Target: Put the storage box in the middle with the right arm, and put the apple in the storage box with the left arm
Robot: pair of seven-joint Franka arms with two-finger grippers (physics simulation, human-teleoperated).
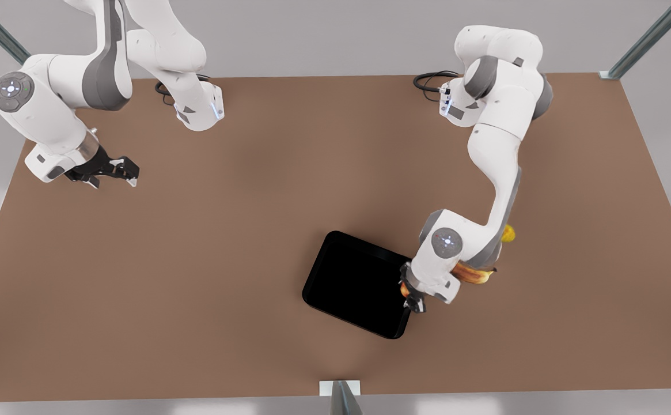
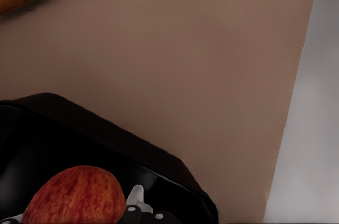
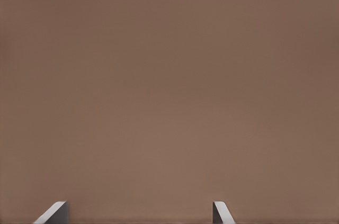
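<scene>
Apple seemingly gripped in left end effector over storage box; right end effector idle, fingers apart.

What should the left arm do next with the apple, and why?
Probably ease it a little further inward over the box, then open. The left claw holds the apple at the box edge nearest the banana, with the rim close by, so releasing here risks it landing on the rim. The right claw waits open over bare table.
</scene>
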